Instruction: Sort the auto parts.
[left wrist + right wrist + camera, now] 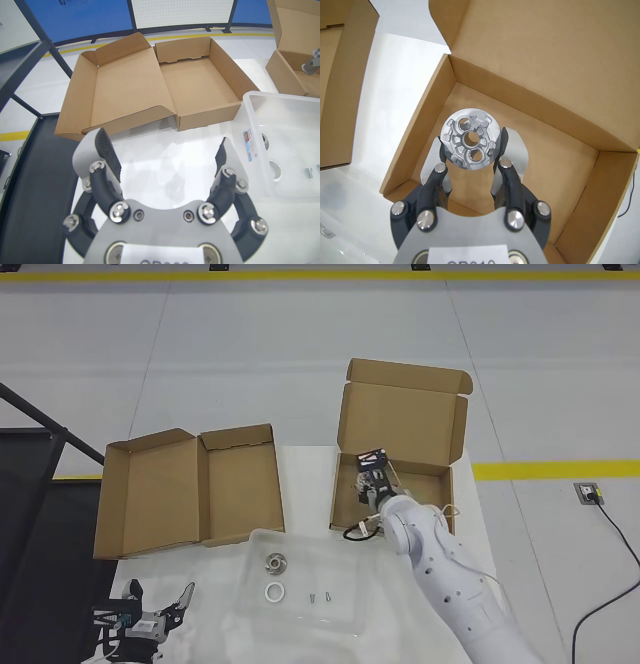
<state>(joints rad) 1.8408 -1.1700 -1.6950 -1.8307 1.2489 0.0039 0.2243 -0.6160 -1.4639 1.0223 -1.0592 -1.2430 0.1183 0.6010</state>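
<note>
R tool (472,140) clamped on round metal hub (452,140), held high over floor of open cardboard box (545,112). L tool (162,138) jaws apart, empty, above white counter (140,155), beside clear bin (246,110) w/ ring (276,171), bolts (309,172).

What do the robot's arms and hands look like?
The right arm is white, with a black cable near the wrist. The left hand and right hand each have a grey plate, black linkages, silver bolts, fingers with black pads and a white label.
</note>
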